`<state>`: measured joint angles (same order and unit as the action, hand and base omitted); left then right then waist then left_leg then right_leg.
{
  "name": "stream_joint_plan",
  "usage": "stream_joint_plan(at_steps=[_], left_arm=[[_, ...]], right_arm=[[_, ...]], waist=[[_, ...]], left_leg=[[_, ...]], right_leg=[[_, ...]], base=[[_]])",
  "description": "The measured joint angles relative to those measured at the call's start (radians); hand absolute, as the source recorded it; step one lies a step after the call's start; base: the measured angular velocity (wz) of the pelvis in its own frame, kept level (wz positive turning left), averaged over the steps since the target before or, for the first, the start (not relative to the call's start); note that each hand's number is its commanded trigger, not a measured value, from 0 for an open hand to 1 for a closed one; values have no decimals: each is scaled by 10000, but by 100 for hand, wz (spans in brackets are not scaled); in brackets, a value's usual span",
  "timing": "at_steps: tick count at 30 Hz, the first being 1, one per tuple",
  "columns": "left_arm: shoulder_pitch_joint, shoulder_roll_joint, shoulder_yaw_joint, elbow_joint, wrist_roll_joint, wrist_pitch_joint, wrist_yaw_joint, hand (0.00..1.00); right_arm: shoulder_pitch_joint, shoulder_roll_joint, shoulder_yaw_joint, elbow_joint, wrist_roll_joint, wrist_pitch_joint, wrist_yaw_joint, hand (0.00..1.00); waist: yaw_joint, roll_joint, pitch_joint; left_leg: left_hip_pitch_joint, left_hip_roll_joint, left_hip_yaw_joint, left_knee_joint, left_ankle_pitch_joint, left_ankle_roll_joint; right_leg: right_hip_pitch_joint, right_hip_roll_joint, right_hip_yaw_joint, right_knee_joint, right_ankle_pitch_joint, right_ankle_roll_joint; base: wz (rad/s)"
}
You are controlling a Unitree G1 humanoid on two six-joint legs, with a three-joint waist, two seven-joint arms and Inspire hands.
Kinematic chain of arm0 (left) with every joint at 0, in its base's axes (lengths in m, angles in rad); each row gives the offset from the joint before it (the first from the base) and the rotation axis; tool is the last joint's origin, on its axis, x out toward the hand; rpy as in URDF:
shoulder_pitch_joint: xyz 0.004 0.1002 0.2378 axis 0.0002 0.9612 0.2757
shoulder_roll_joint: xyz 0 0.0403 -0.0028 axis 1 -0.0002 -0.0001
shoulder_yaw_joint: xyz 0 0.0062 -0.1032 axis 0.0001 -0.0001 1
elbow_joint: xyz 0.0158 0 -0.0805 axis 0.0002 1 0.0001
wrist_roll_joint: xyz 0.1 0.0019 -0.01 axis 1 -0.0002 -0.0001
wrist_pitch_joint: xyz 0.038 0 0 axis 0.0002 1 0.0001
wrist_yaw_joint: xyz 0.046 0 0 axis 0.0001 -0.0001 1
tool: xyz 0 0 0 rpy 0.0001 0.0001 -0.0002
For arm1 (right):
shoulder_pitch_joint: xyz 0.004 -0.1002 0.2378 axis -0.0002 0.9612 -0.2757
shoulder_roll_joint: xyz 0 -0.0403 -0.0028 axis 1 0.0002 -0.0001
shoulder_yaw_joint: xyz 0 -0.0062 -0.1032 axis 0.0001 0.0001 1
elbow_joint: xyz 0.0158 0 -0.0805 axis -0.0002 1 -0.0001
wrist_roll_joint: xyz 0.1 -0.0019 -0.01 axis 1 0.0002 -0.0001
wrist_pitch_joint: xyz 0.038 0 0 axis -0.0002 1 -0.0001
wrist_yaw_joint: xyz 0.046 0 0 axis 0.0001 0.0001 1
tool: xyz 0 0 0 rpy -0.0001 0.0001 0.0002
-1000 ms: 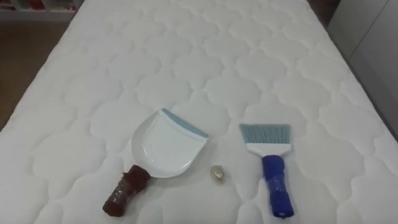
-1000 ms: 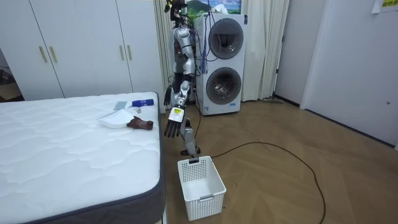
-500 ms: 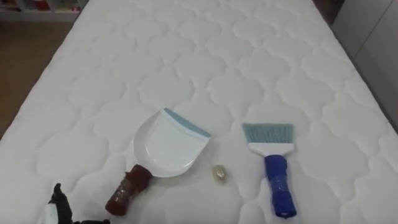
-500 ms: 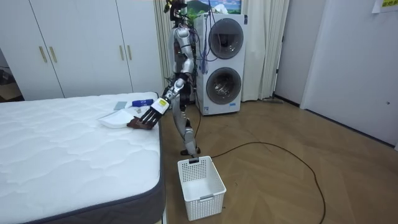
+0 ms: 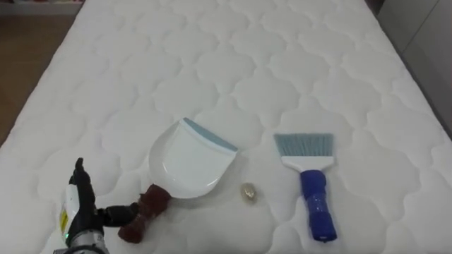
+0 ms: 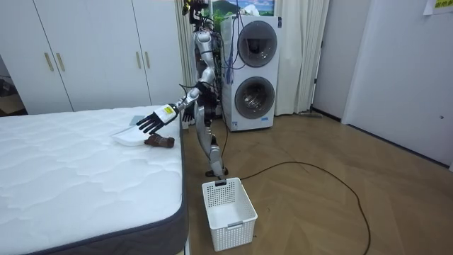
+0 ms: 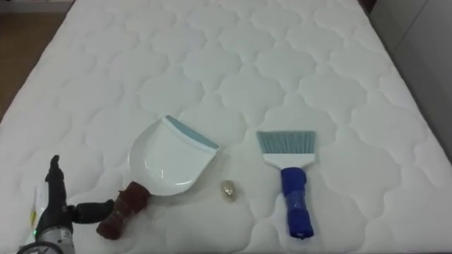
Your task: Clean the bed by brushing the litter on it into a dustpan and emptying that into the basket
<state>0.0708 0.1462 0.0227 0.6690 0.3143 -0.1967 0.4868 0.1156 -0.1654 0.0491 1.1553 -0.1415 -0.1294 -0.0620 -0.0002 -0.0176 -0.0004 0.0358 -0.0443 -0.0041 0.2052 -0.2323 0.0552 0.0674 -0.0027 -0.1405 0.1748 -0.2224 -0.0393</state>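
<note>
A white dustpan with a blue-grey lip and a brown handle lies on the quilted mattress. To its right lies a blue hand brush with grey bristles. A small beige scrap sits between them. My left hand is at the lower left, fingers straight. Its thumb reaches toward the brown handle without closing on it. In the room view the left hand hovers over the bed's corner by the dustpan. My right hand stays low by my hip.
I stand at the bed's end, in front of two stacked washing machines. A white laundry basket sits on the wood floor by the bed's corner. White wardrobes line the wall behind the bed. The far mattress is bare.
My left hand rose from beside my leg to above the bed's edge and came into the eye view at the lower left, beside the dustpan handle. Dustpan, brush and scrap stayed put.
</note>
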Motion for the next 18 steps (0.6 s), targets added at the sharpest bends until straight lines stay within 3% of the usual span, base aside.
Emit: stream_joint_plan(at_steps=[10, 14, 18], left_arm=[[-862, 95, -722, 1441, -96, 22, -469, 0], [-1336, 287, -936, 1565, -100, 11, -588, 0], [-1550, 286, -1040, 1820, -167, -16, -636, 0]], right_arm=[[-365, -67, 394, 331, 270, -11, -14, 0], [-619, -72, 479, 551, 266, -12, -107, 0], [-787, -76, 488, 707, 265, -8, -110, 0]], waist=[[-319, -9, 62], [-382, 12, 89], [-391, 4, 97]], left_leg=[[-515, 12, 28, 6, 18, 15], [-522, 8, 23, -21, 18, 15], [-530, 8, 26, -47, 18, 15]], right_leg=[[-506, 6, -114, 84, 40, 7], [-507, 2, -109, 50, 41, 8], [-503, -1, -73, -13, 41, 8]], base=[[-1], [0], [-2]])
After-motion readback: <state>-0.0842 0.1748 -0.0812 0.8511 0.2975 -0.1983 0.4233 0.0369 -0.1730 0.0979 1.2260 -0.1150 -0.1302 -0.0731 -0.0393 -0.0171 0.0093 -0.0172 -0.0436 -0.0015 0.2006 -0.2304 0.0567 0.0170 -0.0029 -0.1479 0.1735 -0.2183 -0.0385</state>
